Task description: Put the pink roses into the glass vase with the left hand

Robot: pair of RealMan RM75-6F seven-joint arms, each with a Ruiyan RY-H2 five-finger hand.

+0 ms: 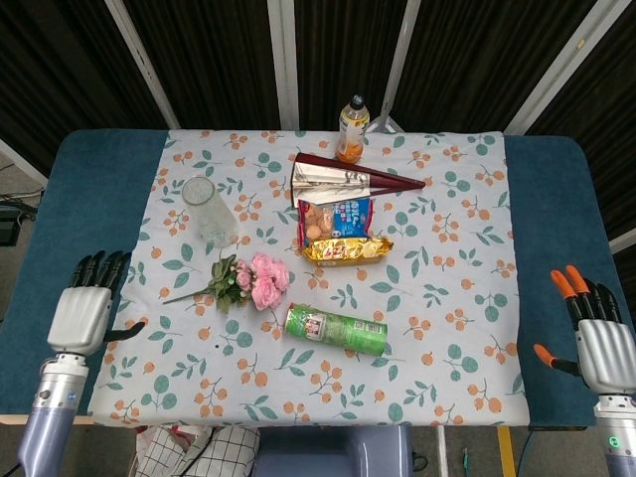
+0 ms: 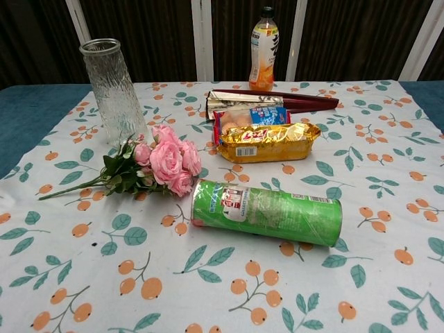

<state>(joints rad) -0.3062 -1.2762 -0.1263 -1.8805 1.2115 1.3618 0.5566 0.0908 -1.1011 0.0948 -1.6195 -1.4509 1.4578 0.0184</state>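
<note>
Ribbed clear glass vase [image 2: 114,90], glossy green can [image 2: 267,211], shiny gold foil packet [image 2: 267,142], matt printed tablecloth [image 2: 208,284]

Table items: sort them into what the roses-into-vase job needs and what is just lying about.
For the job:
roses, lying on the cloth
vase, upright, empty
left robot hand, open, not touching anything

Lying about:
green can, on its side
gold snack pack
blue snack pack
bottle, upright
folded fan
right robot hand, open at the table's edge
</note>
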